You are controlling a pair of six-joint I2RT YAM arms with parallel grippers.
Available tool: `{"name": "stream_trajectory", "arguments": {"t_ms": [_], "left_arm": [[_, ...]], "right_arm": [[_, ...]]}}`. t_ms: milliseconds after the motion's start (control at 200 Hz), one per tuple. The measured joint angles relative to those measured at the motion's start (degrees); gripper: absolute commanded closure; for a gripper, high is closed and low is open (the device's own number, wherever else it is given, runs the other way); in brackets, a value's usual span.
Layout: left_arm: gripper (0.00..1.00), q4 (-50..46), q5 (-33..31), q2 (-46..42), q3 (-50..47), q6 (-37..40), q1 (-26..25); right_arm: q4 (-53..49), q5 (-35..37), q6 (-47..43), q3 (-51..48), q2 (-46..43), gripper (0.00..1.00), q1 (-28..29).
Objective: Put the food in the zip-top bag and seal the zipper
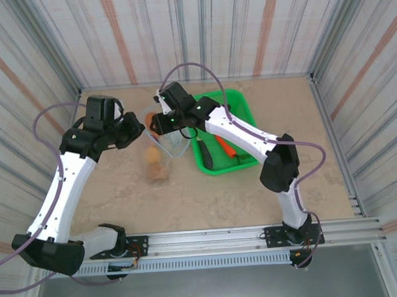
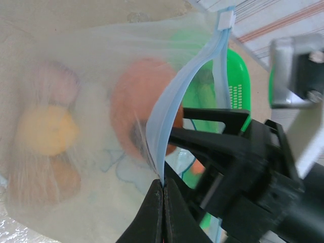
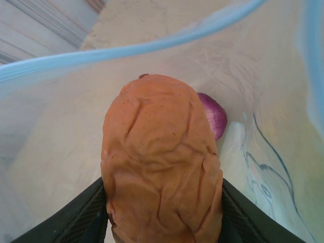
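**Right pincer**: opening around a brown potato, one finger on each flank, and already inside the bag's mouth. The potato's long axis runs in line with the fingers, its free end pointing down into the bag.

**Inside the bag:** a purple onion lies just past the potato's tip and a little to one side. In the left wrist view a yellow fruit shows through the bag's wall, deeper than the potato.

**Bag's mouth:** the zipper strip arches over the potato, so the opening surrounds the fingers.

**Left pincer**: shut on the zipper strip at the end of the mouth nearest it, holding that edge up so the two lips stand apart.

**Beside the bag:** seen from above, a green basket sits on the side away from the left arm. It holds a carrot and a dark cucumber.

**Judgement:** the bag's bottom lies straight ahead of the right pincer, along the potato's axis. Release falls to the right arm, since the left is taken up with the mouth. Loosening the fingers should let the potato slide down beside the onion. The risk is the fingers catching the strip on the way out.
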Motion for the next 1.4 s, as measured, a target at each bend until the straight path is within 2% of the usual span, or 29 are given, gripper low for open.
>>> {"name": "stream_trajectory", "arguments": {"t_ms": [100,215,386,511,726,827,962,1087,1172,1398], "left_arm": [[1.00,0.1,-0.1,1.1,0.0,0.0,0.3],[1.00,0.7,-0.1,2.3,0.0,0.0,1.2],[1.00,1.2,0.3,2.4,0.0,0.0,2.5],[1.00,1.4,0.6,2.1,-0.5,0.0,2.7],[1.00,1.4,1.1,1.5,-1.0,0.6,3.0],[1.00,1.4,1.4,1.4,-1.0,1.2,3.0],[1.00,1.4,1.4,1.2,-1.0,1.8,3.0],[1.00,1.4,2.0,0.6,-1.0,2.2,3.0],[1.00,1.4,2.7,0.2,-1.0,2.2,3.0],[1.00,1.7,4.5,-1.2,-3.6,1.9,3.0]], "right_arm": [[-3.5,0.6,0.3,6.2,4.6,0.28,0.0],[-6.1,1.0,0.2,10.1,7.4,0.23,0.0],[-5.9,0.9,0.3,6.3,5.2,0.29,0.0],[-3.5,0.1,0.5,-2.9,-1.8,0.34,0.0],[1.4,0.0,0.5,-13.0,-16.3,0.33,-1.2],[3.5,-0.5,0.5,-18.9,-23.5,0.32,-4.5],[5.4,-1.5,0.4,-28.2,-30.0,0.31,-12.3],[5.9,-2.6,-0.8,-36.3,-31.5,0.35,-19.2],[2.8,-2.2,-2.9,-38.2,-29.9,0.36,-22.2],[-3.0,-0.4,-8.6,-37.7,-20.4,0.30,-23.2]]}}
